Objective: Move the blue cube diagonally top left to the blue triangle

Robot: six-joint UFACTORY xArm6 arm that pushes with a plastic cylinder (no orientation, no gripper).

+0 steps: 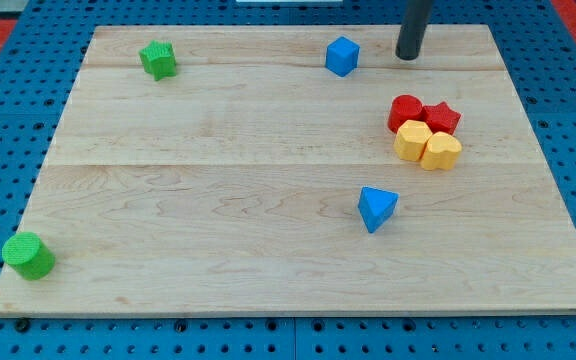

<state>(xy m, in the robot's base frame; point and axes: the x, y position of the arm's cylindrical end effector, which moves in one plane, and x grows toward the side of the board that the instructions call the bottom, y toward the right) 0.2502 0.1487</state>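
Landmark: the blue cube (pixel 341 56), near the view's top edge of the wooden board (pixel 268 200).
My tip: my tip (pixel 408 57) is the lower end of a straight dark rod, standing just to the view's right of the blue cube with a small gap between them; there are no jaws to open or close, and it touches no block.
Blue triangle: the blue triangle (pixel 376 208) lies well below the blue cube, slightly toward the view's right.
Red blocks: a rounded red block (pixel 405 111) and a red star-like block (pixel 442 118) touch each other, below and right of the blue cube.
Yellow blocks: two yellow blocks (pixel 413 141) (pixel 441 151) press against the red pair's lower side.
Green blocks: a green star-like block (pixel 158 60) sits far left of the blue cube; a green cylinder (pixel 29 255) is far below-left, at the board's corner.
Surfaces: pale planks with visible grain; matte solid-coloured blocks; a blue perforated surface (pixel 8 130) surrounds the board.
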